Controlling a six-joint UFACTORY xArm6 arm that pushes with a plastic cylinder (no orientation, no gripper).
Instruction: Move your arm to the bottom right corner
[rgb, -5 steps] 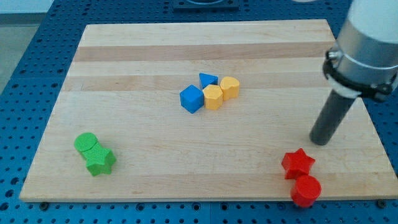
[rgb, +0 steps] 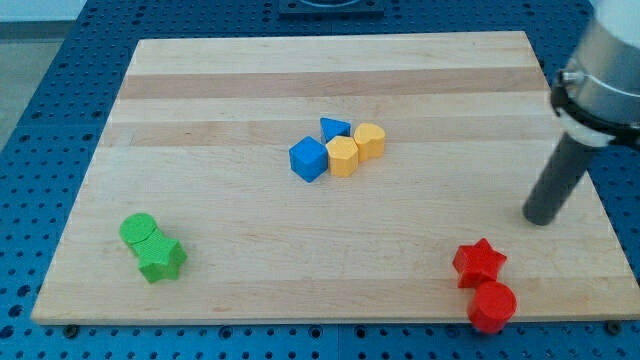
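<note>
Hovering near the wooden board's (rgb: 250, 250) right edge, my tip (rgb: 541, 220) sits above and to the right of the red star (rgb: 479, 262), apart from it, while the red cylinder (rgb: 492, 305) lies touching the star at the bottom right corner. The arm ends in a plain rod, so nothing is gripped. Mid-board, a blue cube (rgb: 309, 159), blue triangle (rgb: 335, 128) and two yellow blocks (rgb: 343, 156) (rgb: 369, 140) cluster together, and a green cylinder (rgb: 138, 231) touches a green star (rgb: 161, 259) near the bottom left corner.
</note>
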